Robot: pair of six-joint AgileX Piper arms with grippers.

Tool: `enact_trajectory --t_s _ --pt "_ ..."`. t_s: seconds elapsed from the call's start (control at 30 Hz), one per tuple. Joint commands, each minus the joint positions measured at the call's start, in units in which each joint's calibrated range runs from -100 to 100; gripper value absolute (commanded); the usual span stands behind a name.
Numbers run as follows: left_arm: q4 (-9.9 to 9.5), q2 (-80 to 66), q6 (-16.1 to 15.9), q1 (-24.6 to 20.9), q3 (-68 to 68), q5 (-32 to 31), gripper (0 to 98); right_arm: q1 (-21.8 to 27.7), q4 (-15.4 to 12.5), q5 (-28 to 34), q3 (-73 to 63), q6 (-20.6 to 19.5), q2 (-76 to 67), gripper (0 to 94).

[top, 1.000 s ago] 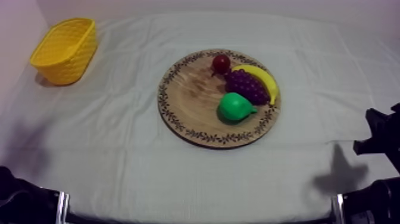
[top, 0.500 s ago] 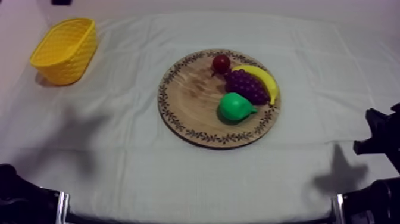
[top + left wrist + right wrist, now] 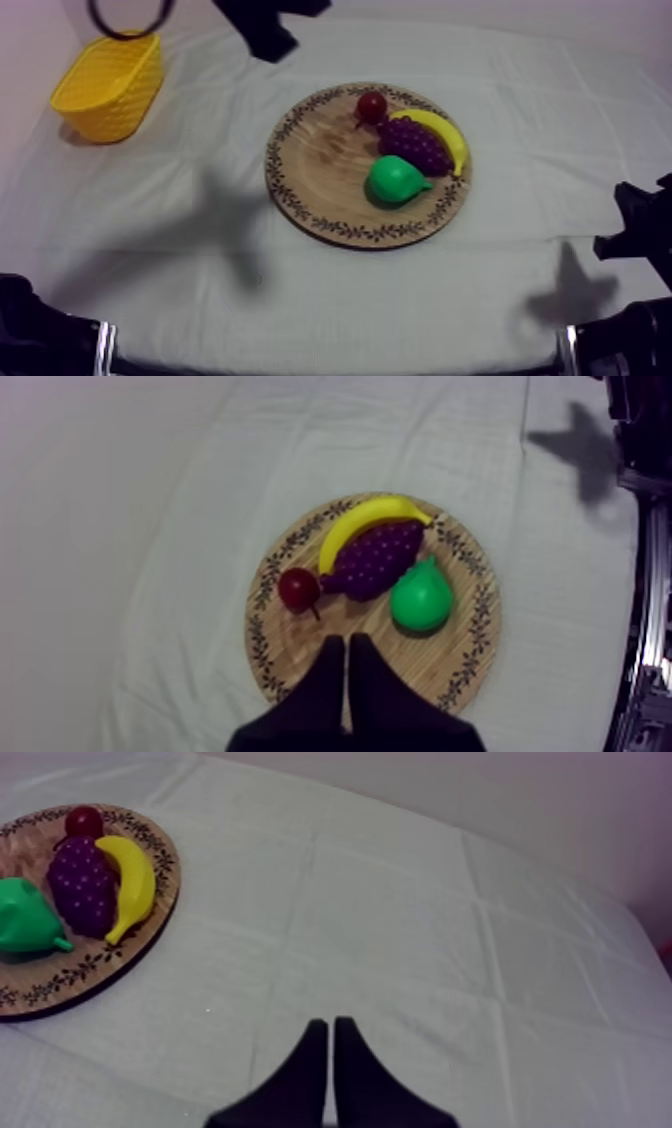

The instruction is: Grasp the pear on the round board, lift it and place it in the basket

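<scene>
the basket [image 3: 105, 85] sits well apart from my left end effector [image 3: 347, 646], which hangs clenched on nothing over the rim of the board [image 3: 290, 651]. the pear [image 3: 420, 598] lies on the board just ahead of it, beside the grapes [image 3: 372, 561]. i'd spread the fingers [image 3: 330, 676] first, then drop onto its fat body. right end effector [image 3: 330, 1024] clenched, idle.

The place looks like a robot lab set-up: a surface [image 3: 520, 120] draped in creased grey-white cloth, a bare pale wall [image 3: 560, 802] behind, a toy pear [image 3: 395, 180] on a wooden board [image 3: 310, 160], and a black robot arm [image 3: 640, 235] at the edge.
</scene>
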Motion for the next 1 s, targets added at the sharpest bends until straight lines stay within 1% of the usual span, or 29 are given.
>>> enact_trajectory --t_s 0.0,0.03,0.2,0.27,0.33,0.37,0.4,0.47,0.5,0.57,0.63,0.7,0.77,0.97 --pt "-0.07 4.47 -0.09 0.09 -1.2 0.03 0.5 -0.01 0.0 0.0 -0.01 -0.01 -0.01 0.3" --pt "-0.03 5.77 -0.16 0.12 -1.84 0.13 0.7 -0.01 0.0 0.0 -0.01 -0.01 -0.01 0.3" --pt "0.36 11.09 -1.26 0.23 -4.99 1.56 8.4 -0.01 0.0 0.0 -0.01 -0.01 -0.01 0.3" --pt "0.45 12.37 -1.48 0.36 -5.51 1.69 13.5 -0.01 0.0 0.0 -0.01 -0.01 -0.01 0.3" --pt "0.51 13.34 -1.55 0.58 -5.77 1.68 21.1 -0.01 0.0 0.0 -0.01 -0.01 -0.01 0.3" --pt "0.54 13.73 -1.48 0.66 -5.88 1.67 26.7 -0.01 0.0 0.0 -0.01 -0.01 -0.01 0.3" --pt "0.58 14.11 -1.34 0.72 -5.95 1.69 34.8 -0.01 0.0 0.0 -0.01 -0.01 -0.01 0.3" --pt "0.72 14.99 -1.33 0.78 -6.02 2.12 57.0 -0.01 0.0 0.0 -0.01 -0.01 -0.01 0.3" --pt "0.73 15.43 -1.4 0.82 -6.15 2.54 65.4 -0.01 0.0 0.0 -0.01 -0.01 -0.01 0.3" --pt "0.64 16.22 -1.61 0.93 -6.37 3.26 77.7 -0.01 0.0 0.0 -0.01 -0.01 -0.01 0.3" --pt "0.63 16.89 -1.73 1.01 -6.47 3.88 85.3 -0.01 0.0 0.0 -0.01 -0.01 -0.01 0.3" --pt "0.96 17.64 -1.96 0.98 -6.67 4.38 90.0 -0.01 0.0 0.0 -0.01 -0.01 -0.01 0.3" --pt "1.2 18.38 -2.06 1.03 -6.76 4.73 92.6 -0.01 0.0 0.0 -0.01 -0.01 -0.01 0.3" --pt "1.42 21.62 -2.75 1.51 -7.01 5.03 95.4 -0.01 0.0 0.0 -0.01 -0.01 -0.01 0.3"
